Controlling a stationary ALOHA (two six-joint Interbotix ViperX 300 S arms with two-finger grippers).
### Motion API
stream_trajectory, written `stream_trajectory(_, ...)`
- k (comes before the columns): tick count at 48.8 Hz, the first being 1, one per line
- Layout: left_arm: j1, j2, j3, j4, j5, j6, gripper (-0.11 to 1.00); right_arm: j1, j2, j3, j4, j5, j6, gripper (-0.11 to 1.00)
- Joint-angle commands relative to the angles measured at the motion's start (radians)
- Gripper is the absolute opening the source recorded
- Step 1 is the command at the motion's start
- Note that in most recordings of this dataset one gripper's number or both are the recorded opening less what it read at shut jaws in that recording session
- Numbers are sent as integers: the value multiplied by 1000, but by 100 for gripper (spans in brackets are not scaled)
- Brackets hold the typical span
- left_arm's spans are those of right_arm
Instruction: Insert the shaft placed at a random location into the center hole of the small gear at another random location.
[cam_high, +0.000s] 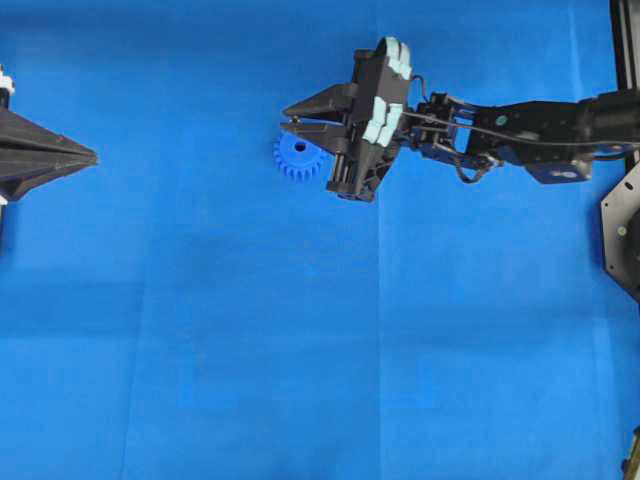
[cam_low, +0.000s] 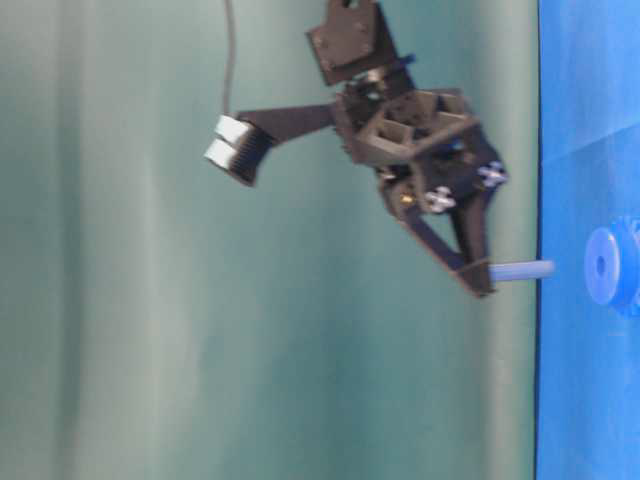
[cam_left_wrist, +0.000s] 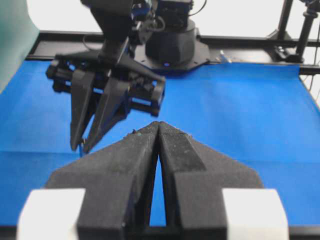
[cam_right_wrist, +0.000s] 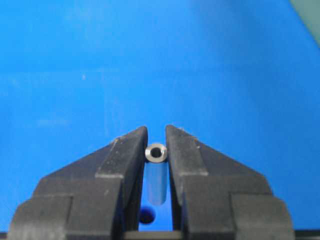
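Because the right gripper (cam_right_wrist: 157, 145) clamps the shaft (cam_right_wrist: 156, 153) only between its two fingertips, the pin can tilt or slip if its lower end meets the hub beside the center hole (cam_low: 600, 266). It looks like a short silvery tube with a hollow end, hanging just above the small gear (cam_high: 297, 158), which lies flat on the blue mat (cam_high: 300, 350); the alignment seems slightly off, though I cannot be sure. Far off, the left gripper (cam_high: 92, 155) rests pressed together, empty.
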Motion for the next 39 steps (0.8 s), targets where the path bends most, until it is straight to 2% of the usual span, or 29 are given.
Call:
stream_trajectory(1,2,5,-9,2,-3,-2,0,3,11,-11,15,-29,3,3)
stream_trajectory(9,2,3,-9,3,-3,-2,0,3,57,-6,46,-57,3,3)
stream_trajectory(25,2,5,-6,3,-3,-2,0,3,61,-6,49,-61,3,3)
stream_trajectory(39,2,3,-6,2,-2,-2,0,3,-31,-3,43,-55,-11,3)
